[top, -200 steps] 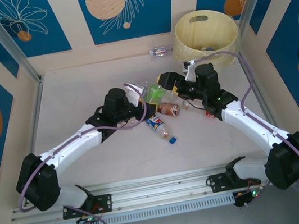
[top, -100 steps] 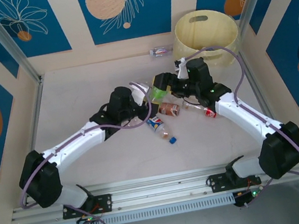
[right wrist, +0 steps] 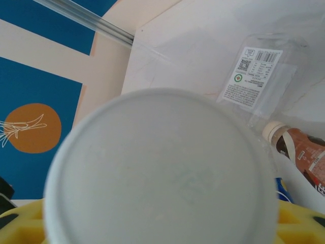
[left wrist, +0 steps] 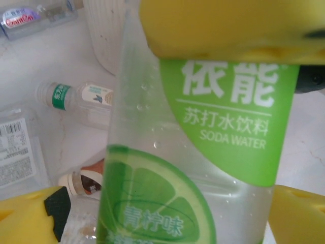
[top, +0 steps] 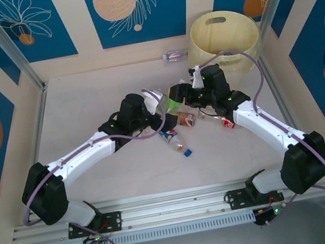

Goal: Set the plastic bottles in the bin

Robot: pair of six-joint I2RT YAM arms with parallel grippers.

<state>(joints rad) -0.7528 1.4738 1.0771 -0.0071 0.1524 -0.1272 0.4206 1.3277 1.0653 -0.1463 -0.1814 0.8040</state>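
Observation:
A clear bottle with a green lime label hangs above the table's middle between both arms. My left gripper is open; in the left wrist view its yellow fingertips stand apart on either side of the green bottle. My right gripper is shut on the bottle's upper part, and one of its yellow fingers presses across the label. In the right wrist view the white cap sits between its fingers. The pale yellow bin stands at the far right.
More bottles lie on the table: a brown one, a blue-labelled one, a red one under the right arm, and one by the far wall. A green-capped bottle and a flattened clear one lie below the grippers.
My right gripper moved left onto the green bottle and closed on it. My left gripper, shut on that bottle before, has opened.

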